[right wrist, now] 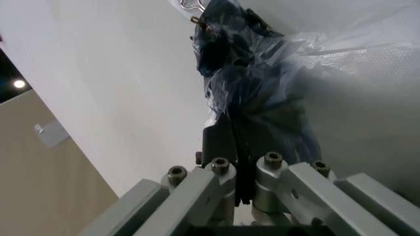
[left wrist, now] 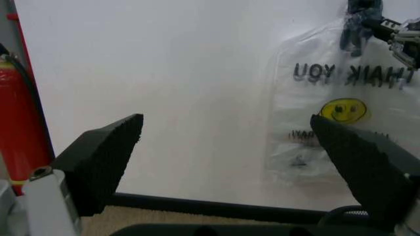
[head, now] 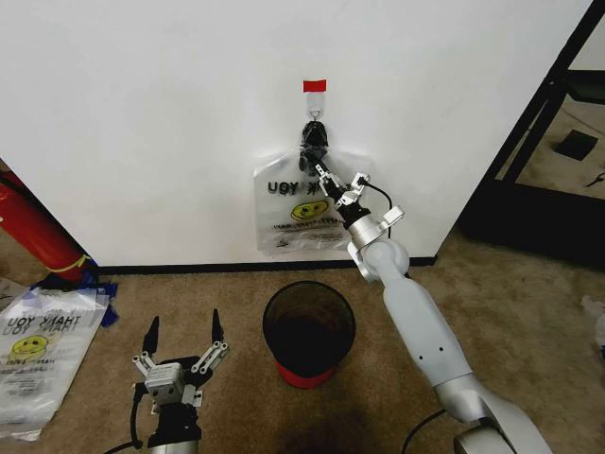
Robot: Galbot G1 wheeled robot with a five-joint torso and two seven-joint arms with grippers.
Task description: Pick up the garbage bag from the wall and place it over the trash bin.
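Note:
The garbage bag (head: 295,210) hangs flat on the white wall (head: 170,123) from a silver metal hook under a red tape strip (head: 314,86). It is see-through, with reversed THANK YOU lettering and a yellow smiley. My right gripper (head: 322,174) reaches up to the bag's bunched top just below the hook. In the right wrist view its fingers (right wrist: 223,142) are pressed together on the dark gathered plastic (right wrist: 253,83). The trash bin (head: 309,327), dark with a red base, stands on the carpet below the bag. My left gripper (head: 184,335) waits low, left of the bin, open (left wrist: 229,147), facing the bag (left wrist: 335,113).
A long red cylinder (head: 33,227) leans at the far left by the wall (left wrist: 19,123). Another printed plastic bag (head: 38,350) lies on the carpet at the left. A black frame (head: 544,113) stands at the right past the wall's corner. A black baseboard (head: 189,269) lines the wall.

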